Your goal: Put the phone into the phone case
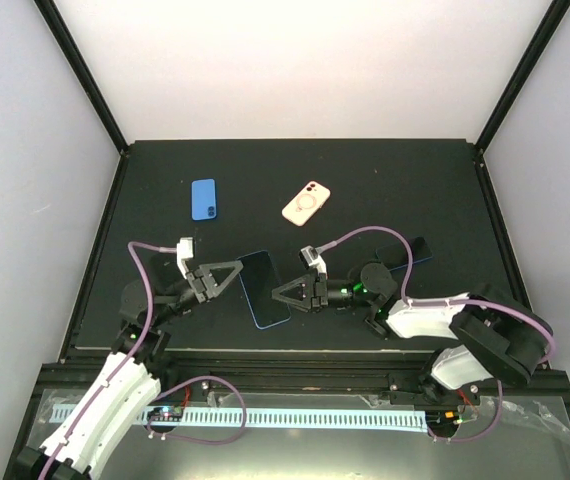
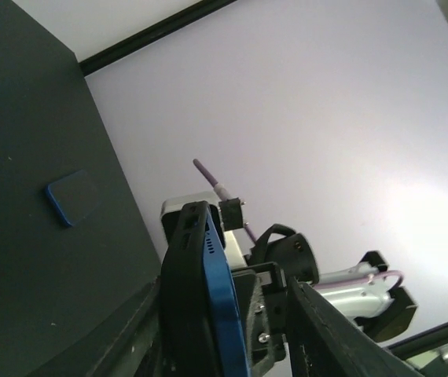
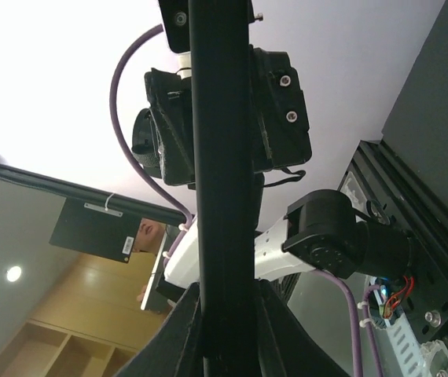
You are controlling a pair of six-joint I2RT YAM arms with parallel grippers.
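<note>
Looking at the phone case (image 1: 306,204) first, I see it lying flat on the dark surface (image 1: 415,180). It is back up with the white ring showing, in the far half, about midway between the left and right edges and turned a little off square. Nothing touches it.

The phone (image 1: 263,290), a dark slab with a blue rim, sits closer to the near edge and well apart from the case, between my two arms. The right fingers (image 1: 277,296) are pinched narrow on its right-hand side. In the right wrist view the phone (image 3: 220,196) rises edge-on as a black strip straight out of the fingertips (image 3: 173,338).

The left fingers (image 1: 237,268) reach the phone's opposite side. In the left wrist view the phone (image 2: 222,306) stands edge-on between them with its blue rim toward the camera. I cannot tell whether they grip it or only bracket it. I also cannot tell from above whether the phone rests on the surface or is lifted off it.

A small blue rectangle (image 1: 203,199) lies flat to the left of the case, toward the far left corner. Another dark slab (image 1: 407,252) lies toward the right edge, just beside the right arm's purple cable (image 1: 350,236).
</note>
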